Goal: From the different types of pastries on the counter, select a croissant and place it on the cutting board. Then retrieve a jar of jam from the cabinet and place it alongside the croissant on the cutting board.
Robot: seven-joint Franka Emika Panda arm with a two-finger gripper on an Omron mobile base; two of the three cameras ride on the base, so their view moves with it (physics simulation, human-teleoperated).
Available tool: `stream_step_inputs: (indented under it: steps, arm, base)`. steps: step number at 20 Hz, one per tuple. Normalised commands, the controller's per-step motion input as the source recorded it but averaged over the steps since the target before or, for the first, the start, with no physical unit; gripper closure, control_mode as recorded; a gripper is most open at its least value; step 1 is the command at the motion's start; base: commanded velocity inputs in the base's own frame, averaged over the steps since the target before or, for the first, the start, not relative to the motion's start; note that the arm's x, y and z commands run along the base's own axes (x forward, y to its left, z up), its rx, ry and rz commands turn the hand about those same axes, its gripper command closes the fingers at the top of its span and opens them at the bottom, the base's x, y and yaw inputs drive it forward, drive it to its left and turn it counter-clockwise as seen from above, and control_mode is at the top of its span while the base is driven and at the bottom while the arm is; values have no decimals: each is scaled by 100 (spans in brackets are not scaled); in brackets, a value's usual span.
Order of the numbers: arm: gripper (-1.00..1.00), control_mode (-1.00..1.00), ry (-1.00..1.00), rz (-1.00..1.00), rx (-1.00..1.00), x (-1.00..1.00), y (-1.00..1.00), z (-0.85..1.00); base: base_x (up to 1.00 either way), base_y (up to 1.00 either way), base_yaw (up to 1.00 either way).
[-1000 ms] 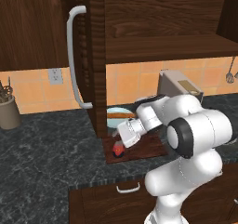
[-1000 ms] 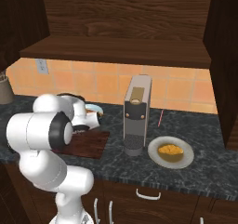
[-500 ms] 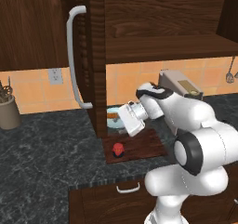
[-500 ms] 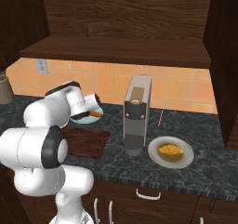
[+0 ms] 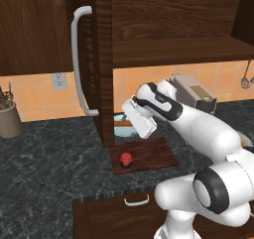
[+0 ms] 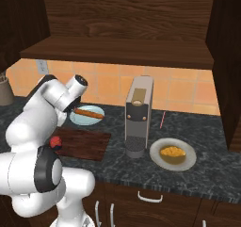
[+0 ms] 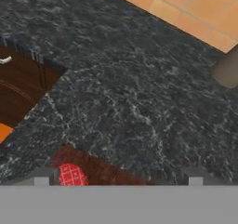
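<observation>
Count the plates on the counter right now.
2: a pale blue plate holding the stick pastry behind the cutting board, and a grey plate with the croissant right of the coffee machine.

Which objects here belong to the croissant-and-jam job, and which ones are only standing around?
Belong to the job:
- jar of jam, already on the cutting board
- croissant, on a grey plate
- cabinet

Only standing around:
- stick-shaped pastry
- coffee machine
- utensil holder
- wall outlet
</observation>
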Motion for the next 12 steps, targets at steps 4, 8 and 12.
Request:
stream_step_inputs:
  steps: [4, 8, 12]
  arm:
    - [-100, -100, -22, 27, -21, 0, -46, 25]
    - [-100, -100, -32, 28, -16, -9, -60, 22]
    - [-100, -100, -26, 13, -20, -33, -27, 8]
  base:
    - [0, 0, 0]
    - [0, 0, 0]
    - [0, 0, 0]
